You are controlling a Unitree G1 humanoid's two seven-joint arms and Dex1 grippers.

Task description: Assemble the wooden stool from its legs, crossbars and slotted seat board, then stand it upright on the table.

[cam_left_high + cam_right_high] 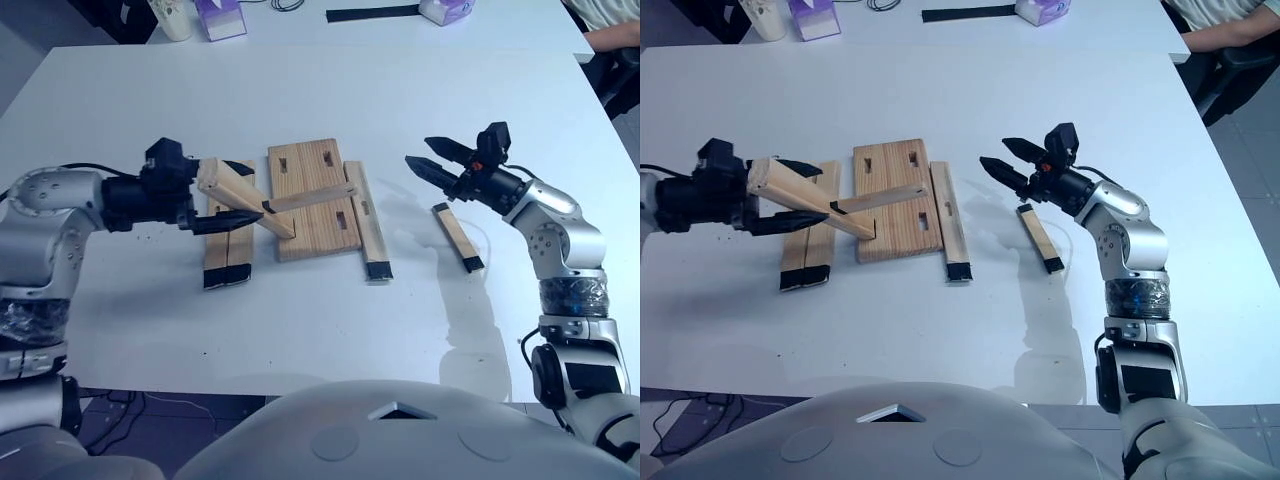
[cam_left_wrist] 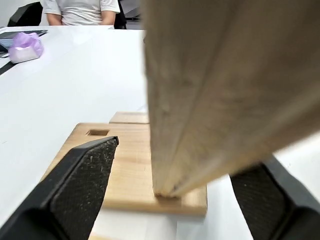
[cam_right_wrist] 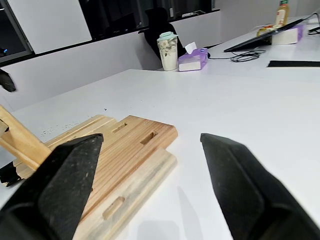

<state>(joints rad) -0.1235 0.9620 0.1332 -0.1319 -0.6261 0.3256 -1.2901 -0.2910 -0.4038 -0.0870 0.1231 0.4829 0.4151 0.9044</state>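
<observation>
My left gripper [image 1: 245,193] is part open around a wooden leg [image 1: 225,183], which slants with its lower end on the slotted seat board [image 1: 310,215]. A thin crossbar [image 1: 315,196] juts from beside that leg across the board; whether it is joined I cannot tell. In the left wrist view the leg [image 2: 225,90] passes between the black fingers [image 2: 80,185] down to the board [image 2: 125,160]. Two legs [image 1: 228,255] lie left of the board, another leg [image 1: 365,220] lies along its right edge. A short crossbar [image 1: 457,237] lies farther right. My right gripper [image 1: 418,150] hangs open above the table, right of the board.
The white table [image 1: 300,330] has free room in front and behind the parts. At the far edge stand a cup [image 1: 172,15], purple tissue boxes [image 1: 220,18] and a black strip [image 1: 372,13]. A person's arm [image 1: 612,38] rests at the far right corner.
</observation>
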